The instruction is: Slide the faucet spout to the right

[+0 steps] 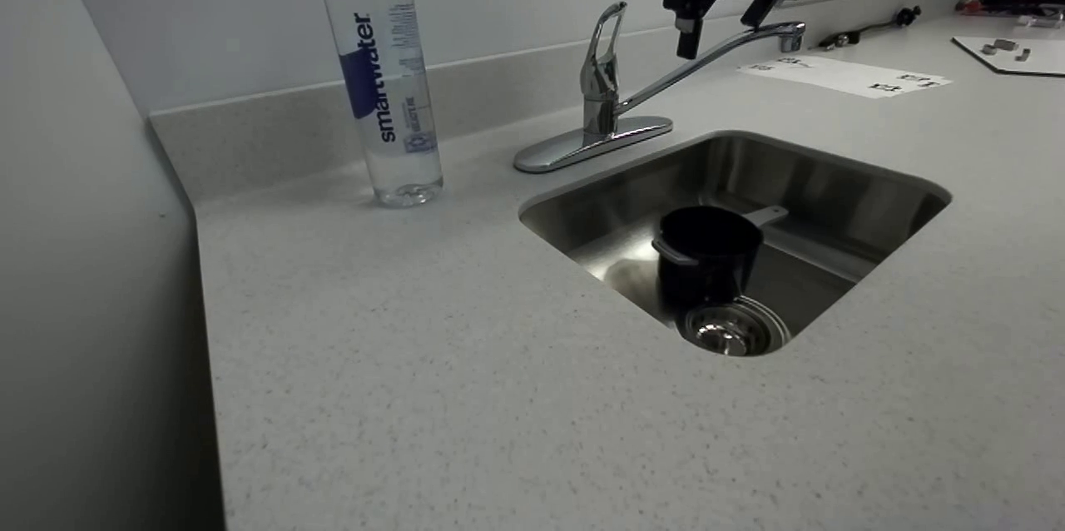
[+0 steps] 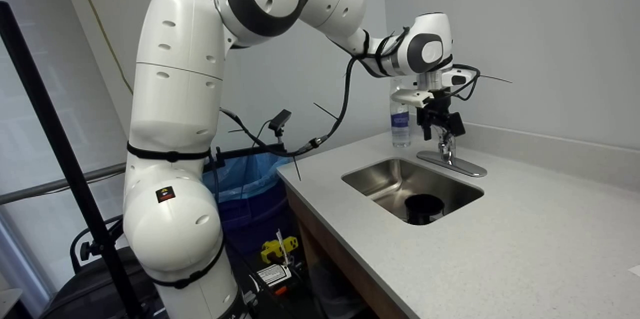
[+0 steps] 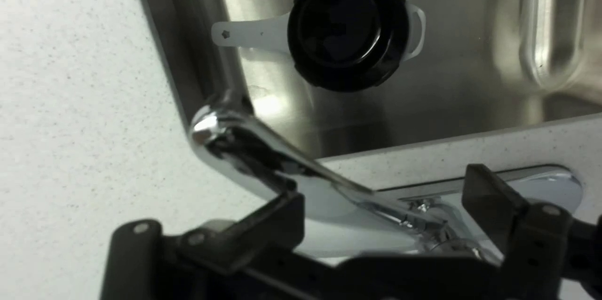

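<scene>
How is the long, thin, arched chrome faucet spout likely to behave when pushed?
The faucet spout looks like metal tubing, so it is probably stiff. Its glossy finish may let the black gripper slip along it. Since its lower end joins the short upright chrome faucet body, it would likely swing in an arc.

"smartwater" [image 1: 374, 77] up clear btl [image 1: 391, 169] nr sink [image 1: 790, 181], w/ fine print [image 1: 405, 32] alongside too small to read, blk chars [image 1: 892, 87] on wht sheet [image 1: 840, 75] beyond sink, illegible, sticker [image 2: 165, 194] on robot arm [image 2: 172, 244] well apart from sink, unreadable, wht lbl [image 2: 274, 275] lower than sink, ditto
</scene>
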### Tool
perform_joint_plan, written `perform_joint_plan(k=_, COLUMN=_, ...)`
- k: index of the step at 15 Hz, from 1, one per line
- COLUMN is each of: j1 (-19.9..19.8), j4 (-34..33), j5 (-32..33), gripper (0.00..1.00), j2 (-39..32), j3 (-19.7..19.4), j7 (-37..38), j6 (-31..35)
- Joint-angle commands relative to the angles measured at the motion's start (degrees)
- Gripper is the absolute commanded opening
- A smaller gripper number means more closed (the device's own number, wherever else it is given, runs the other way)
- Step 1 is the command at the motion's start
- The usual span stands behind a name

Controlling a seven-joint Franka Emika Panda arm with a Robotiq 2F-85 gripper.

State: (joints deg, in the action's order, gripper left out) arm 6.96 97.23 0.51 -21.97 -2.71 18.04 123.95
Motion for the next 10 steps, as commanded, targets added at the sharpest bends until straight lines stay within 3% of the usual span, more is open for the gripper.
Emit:
perform_joint_plan(k=1, j1=-1.2, j4=-3.2, j5=2.8, gripper=1.00, j2=-0.8, j3=-1.3, j7=2.1, j6=-1.2)
perform_joint_plan(k=10, j1=-1.9, j4=-4.2, j5=2.3, gripper=1.00, j2=-0.2, j3=-1.4, j7=2.5, j6=0.0)
